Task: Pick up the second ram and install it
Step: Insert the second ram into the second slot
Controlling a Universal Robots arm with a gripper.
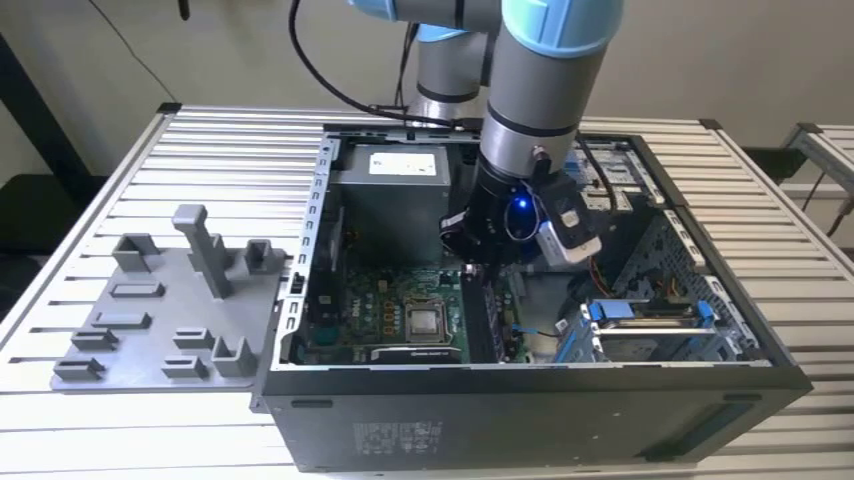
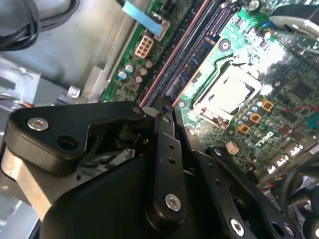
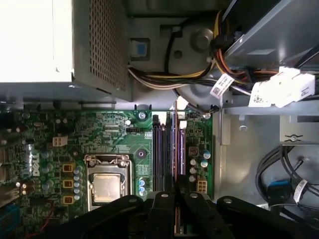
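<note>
My gripper (image 1: 478, 262) is lowered into the open computer case (image 1: 534, 405), right over the memory slots (image 3: 159, 154) beside the processor socket (image 3: 107, 186). The second ram (image 3: 174, 149) shows edge-on as a thin dark strip running along the slots, with the gripper (image 3: 175, 191) shut on its middle. In the second wrist view the two black fingers meet at the gripper (image 2: 164, 107), and the ram's dark board (image 2: 192, 62) runs away from them, parallel to the slots. I cannot tell whether the ram sits fully in a slot or just above it.
The green motherboard (image 1: 387, 310) lies on the case floor. The grey power supply (image 1: 394, 190) and its cable bundle (image 3: 199, 74) sit close behind the slots. A drive cage (image 1: 654, 330) stands at the exterior view's right. A grey fixture tray (image 1: 147, 320) rests on the slatted table.
</note>
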